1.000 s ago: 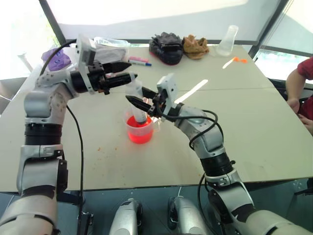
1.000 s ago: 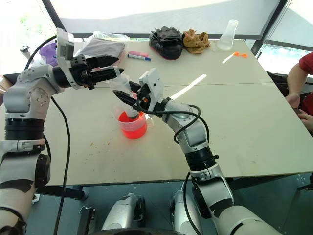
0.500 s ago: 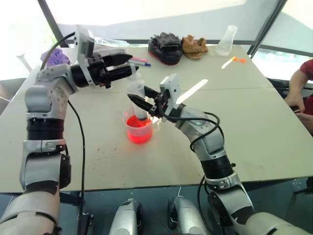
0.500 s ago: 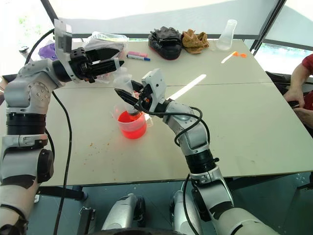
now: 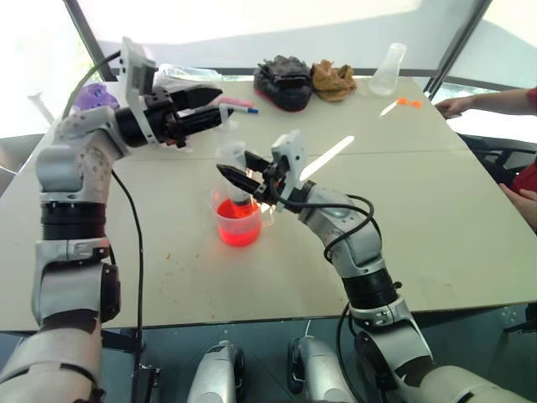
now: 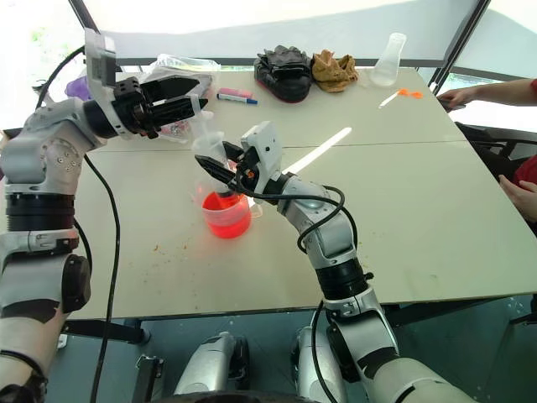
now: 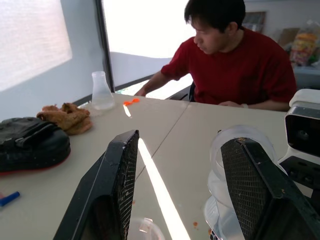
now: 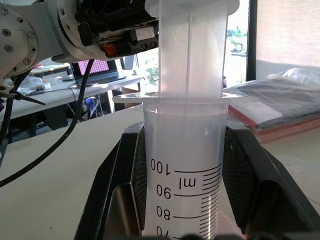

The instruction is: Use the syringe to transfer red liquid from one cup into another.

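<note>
The syringe [image 5: 232, 159] stands upright with its lower end in the wide beaker [image 5: 258, 211], which holds red liquid [image 5: 239, 230]. My right gripper [image 5: 237, 175] is shut on the syringe barrel [image 8: 182, 165] just below its flange, above the beaker's rim. The white plunger top [image 7: 239, 150] rises above that grip. My left gripper [image 5: 220, 102] hovers open, higher and to the left of the plunger top, which lies past one of its fingers [image 7: 260, 185]. A clear round rim [image 7: 143, 229] shows below the left gripper; it looks like the smaller cup.
A conical flask [image 5: 390, 67], black bag [image 5: 284, 80], brown cloth [image 5: 334, 78], marker [image 5: 239, 105] and plastic bag [image 5: 189, 75] line the table's far side. Orange bits [image 5: 409, 102] lie far right, where a person's arm [image 5: 487, 101] rests.
A person's arm has reached onto the table's far right corner. My right gripper keeps the syringe in the beaker, and my left gripper stays open at almost the same spot.
</note>
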You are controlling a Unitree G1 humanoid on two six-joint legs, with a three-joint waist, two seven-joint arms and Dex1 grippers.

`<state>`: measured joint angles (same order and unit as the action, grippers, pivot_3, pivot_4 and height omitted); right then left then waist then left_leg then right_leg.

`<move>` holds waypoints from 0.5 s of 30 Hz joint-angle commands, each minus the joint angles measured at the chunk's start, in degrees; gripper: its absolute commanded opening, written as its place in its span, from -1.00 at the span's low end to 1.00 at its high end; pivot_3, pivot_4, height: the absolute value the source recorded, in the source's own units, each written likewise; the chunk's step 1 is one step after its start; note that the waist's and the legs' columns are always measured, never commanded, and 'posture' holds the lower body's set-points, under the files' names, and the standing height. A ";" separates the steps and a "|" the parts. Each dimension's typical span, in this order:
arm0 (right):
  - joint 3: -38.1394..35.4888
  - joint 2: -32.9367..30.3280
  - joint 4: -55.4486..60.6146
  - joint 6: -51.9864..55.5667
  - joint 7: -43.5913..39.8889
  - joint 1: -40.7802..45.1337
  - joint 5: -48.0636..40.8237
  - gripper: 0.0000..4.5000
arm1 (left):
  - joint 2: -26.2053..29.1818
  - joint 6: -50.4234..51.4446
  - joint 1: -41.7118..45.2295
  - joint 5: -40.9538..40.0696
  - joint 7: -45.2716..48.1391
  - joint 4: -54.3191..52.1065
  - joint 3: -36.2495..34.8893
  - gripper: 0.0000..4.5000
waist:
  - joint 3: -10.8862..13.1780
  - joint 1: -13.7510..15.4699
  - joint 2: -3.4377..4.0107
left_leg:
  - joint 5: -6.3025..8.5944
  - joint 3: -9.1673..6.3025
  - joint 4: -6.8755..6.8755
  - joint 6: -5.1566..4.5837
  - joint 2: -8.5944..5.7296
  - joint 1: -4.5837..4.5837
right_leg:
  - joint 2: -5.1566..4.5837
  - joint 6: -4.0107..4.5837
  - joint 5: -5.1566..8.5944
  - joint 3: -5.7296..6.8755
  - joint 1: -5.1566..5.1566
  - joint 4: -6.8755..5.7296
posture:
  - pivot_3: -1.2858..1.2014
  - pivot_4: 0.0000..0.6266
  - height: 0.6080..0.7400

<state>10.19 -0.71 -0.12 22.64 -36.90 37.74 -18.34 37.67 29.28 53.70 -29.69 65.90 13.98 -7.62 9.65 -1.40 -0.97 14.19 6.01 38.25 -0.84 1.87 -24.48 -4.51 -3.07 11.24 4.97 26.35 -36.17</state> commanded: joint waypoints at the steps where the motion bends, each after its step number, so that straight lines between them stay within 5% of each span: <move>1: -1.68 1.26 3.97 1.86 0.58 4.73 -3.31 -0.33 | 4.00 2.84 -3.01 -2.26 1.75 -4.98 -1.97 0.15 | 0.00 -0.20 0.00 | 0.00 -0.01 0.00 0.00 0.01 0.01 | 0.01 0.00 0.00 0.00 0.00 0.00 | 0.03 -0.52 1.00; 15: -6.18 -1.36 13.50 8.85 6.08 7.34 -8.36 -0.33 | 9.99 5.67 -17.04 -4.02 -4.13 -11.90 -8.85 0.15 | -0.01 0.34 -0.03 | 0.00 -0.02 0.00 0.01 0.00 0.01 | -0.02 0.01 0.01 0.00 -0.02 0.03 | 0.03 -0.52 1.00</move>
<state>5.04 -2.18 10.50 31.79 -31.29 44.55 -25.33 46.68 35.59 36.62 -33.24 63.25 4.67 -13.79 9.64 -1.05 -1.00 14.19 5.98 38.25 -0.83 1.88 -24.47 -4.53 -3.05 11.25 4.97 26.33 -36.15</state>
